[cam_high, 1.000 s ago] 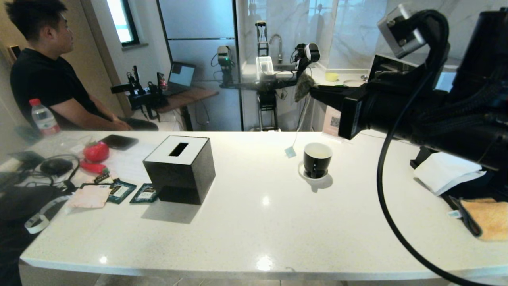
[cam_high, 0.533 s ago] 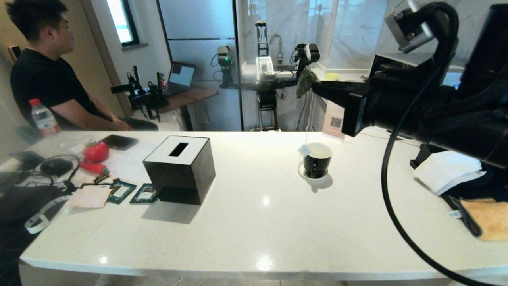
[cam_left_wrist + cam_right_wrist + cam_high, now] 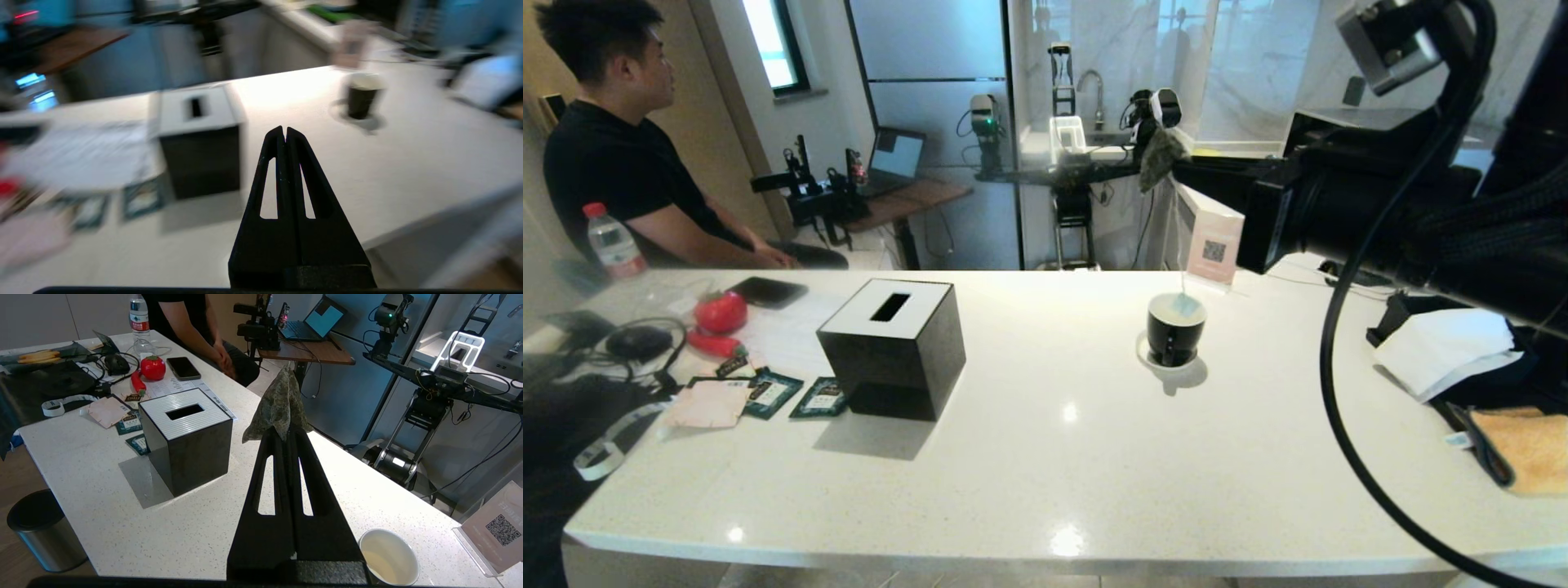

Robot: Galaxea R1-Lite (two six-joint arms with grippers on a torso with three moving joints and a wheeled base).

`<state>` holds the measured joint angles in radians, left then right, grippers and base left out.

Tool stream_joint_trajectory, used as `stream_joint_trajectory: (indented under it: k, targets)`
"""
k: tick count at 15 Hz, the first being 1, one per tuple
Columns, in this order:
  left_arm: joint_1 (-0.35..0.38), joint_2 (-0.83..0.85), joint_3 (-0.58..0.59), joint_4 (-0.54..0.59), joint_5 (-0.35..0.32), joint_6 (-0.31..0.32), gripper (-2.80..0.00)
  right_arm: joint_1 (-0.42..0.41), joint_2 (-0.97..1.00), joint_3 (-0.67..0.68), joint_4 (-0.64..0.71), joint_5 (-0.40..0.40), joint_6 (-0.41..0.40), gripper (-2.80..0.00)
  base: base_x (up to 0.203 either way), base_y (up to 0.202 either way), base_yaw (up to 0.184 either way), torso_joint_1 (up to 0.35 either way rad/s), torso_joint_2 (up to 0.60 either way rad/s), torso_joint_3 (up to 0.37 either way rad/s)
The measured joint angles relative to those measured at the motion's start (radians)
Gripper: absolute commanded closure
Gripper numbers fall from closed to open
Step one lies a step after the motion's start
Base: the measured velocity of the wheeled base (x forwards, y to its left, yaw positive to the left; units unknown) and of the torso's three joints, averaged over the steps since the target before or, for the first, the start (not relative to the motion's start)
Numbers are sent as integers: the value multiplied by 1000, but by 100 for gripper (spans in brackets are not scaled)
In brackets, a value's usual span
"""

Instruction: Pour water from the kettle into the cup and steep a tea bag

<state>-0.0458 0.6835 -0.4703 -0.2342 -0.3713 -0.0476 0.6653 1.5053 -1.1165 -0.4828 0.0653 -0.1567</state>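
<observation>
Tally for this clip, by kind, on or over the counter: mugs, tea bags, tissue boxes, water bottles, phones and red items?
mug: 1
tea bag: 1
tissue box: 1
water bottle: 1
phone: 1
red items: 2, tomato and chilli
Total: 7

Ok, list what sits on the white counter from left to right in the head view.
Clear plastic water bottle → red tomato-shaped object → dark green flat sachets → black cube tissue box → glossy black mug on its white saucer → folded white tissue → orange cloth.
</observation>
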Motion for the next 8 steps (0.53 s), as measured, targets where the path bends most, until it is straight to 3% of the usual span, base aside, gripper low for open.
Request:
stream_joint_trajectory:
  k: [2, 4, 8]
  targets:
    - [-106, 91, -28, -89, -68, -30, 0, 0, -1, -1, 0, 0, 0, 0, 0, 0, 0, 0, 0, 0]
    - [-221, 190, -53, -175, -81, -75, 0, 0, -1, -2, -1, 0, 0, 0, 0, 0, 0, 0, 0, 0]
    - [-340, 438, -87, -405, -85, -97, 0, 0, 4, -25, 3, 0, 0, 0, 0, 0, 0, 0, 0, 0]
